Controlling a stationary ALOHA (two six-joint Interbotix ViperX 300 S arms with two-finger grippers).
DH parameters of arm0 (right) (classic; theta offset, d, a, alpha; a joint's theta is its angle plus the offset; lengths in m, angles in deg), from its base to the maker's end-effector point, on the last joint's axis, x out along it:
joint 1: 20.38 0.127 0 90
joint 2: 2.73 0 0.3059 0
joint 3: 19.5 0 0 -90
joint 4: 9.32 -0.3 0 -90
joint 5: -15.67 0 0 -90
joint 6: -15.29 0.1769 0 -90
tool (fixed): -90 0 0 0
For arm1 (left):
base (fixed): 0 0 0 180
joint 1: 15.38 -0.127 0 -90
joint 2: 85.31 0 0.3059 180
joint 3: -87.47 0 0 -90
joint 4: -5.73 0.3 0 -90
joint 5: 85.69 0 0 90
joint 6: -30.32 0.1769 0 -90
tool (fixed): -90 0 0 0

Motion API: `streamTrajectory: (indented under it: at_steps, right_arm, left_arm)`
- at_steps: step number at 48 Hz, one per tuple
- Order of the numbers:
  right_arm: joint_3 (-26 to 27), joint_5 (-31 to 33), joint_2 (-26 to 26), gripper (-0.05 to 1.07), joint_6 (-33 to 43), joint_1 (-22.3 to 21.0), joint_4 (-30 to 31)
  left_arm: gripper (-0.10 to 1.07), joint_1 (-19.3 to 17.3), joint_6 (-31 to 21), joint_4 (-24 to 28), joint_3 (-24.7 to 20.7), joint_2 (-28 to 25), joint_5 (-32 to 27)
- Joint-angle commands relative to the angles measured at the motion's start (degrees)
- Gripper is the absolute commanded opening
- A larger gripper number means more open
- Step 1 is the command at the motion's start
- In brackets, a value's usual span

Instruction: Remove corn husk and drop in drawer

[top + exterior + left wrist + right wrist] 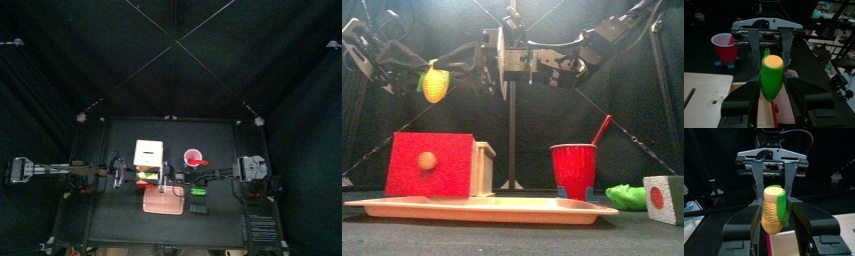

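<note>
A small yellow corn cob [433, 82] hangs high in the air, above the red drawer in the front view. Its light-green corn husk [771, 82] wraps the side facing the left wrist camera. In the right wrist view the bare kernels [769, 213] show, with the husk [783, 208] as a strip along one side. My left gripper [771, 89] is closed around the cob from one end. My right gripper [773, 214] holds it from the opposite end. The two grippers face each other. The drawer [433, 165] is a box with a red front and a wooden knob, and it stands behind the tray.
The pink tray [476, 208] lies at the table's front. A red cup [573, 170] with a straw stands to the right of the drawer. A bright-green object [625, 195] and a pale block with a red dot [663, 198] sit at the far right.
</note>
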Motion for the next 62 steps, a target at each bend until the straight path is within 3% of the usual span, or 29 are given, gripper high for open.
streamTrajectory:
  at_steps: [1, 44, 49, 62]
  right_arm:
    - [0.3, -0.5, 3.3, 0.62, -0.1, 0.1, 0.1]
    - [-0.7, -0.5, 3.5, 0.65, 0.1, 0.2, -0.5]
    - [-1.1, -0.6, 4.0, 0.72, 0.2, 0.1, -0.8]
    - [0.3, -1.8, 2.9, 1.04, 0.1, 0.1, -1.5]
  left_arm:
    - [0.51, -0.5, 0.4, -0.5, -0.6, 0.1, 0.4]
    - [0.51, -3.3, 0.4, -2.6, 0.2, 1.8, 1.0]
    - [0.51, -3.0, 0.4, -2.5, 0.5, 1.9, 1.8]
    - [0.51, -2.8, 0.4, -2.5, 0.4, 1.8, 4.0]
